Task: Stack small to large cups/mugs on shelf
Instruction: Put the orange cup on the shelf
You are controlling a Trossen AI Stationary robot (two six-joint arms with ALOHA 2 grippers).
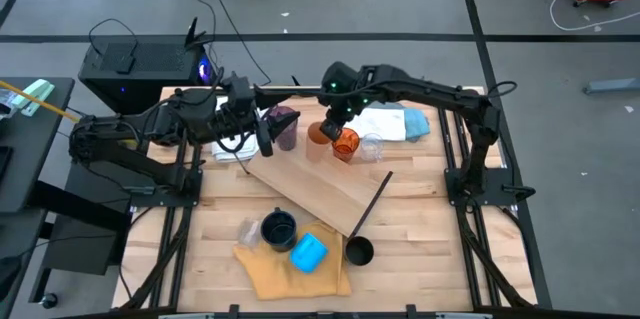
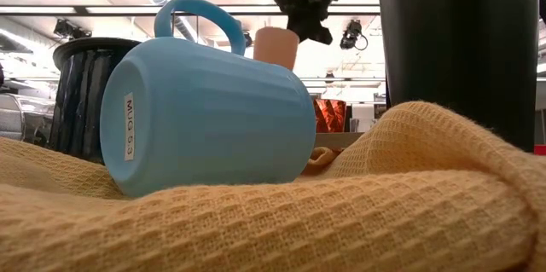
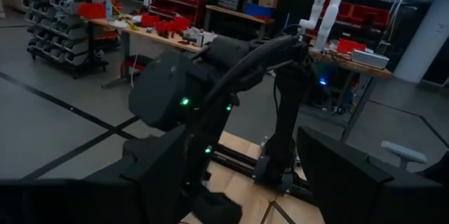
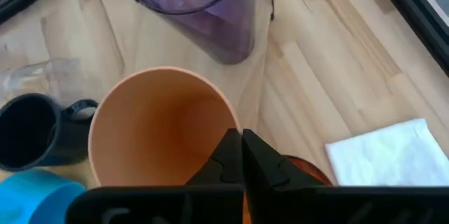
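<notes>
- The right pincer [image 4: 240,155] has its fingers pressed together on the rim wall of the light orange cup [image 4: 163,127], one finger inside and one outside by the look of it
- The light orange cup hangs lifted clear of the bench in the low view, over the far end of the shelf [image 1: 318,191], just beside the amber ribbed cup [image 1: 346,144] and near the purple tumbler [image 1: 285,127]
- Judged from its thin plain wall, the cup is light, stiff and smooth, so a rim pinch may let it swing or slip; a hold deeper down the wall would be steadier
- The right arm reaches in from the right side, bent at the elbow, wrist pointing down over the cup
- The left pincer [image 1: 265,137] stands apart and holds nothing, hovering high above the purple tumbler with its arm stretched level across the far edge
- The navy mug [image 1: 279,229], bright blue mug [image 1: 308,253] and black cup [image 1: 359,251] wait at the near edge by the yellow cloth [image 1: 270,269]
</notes>
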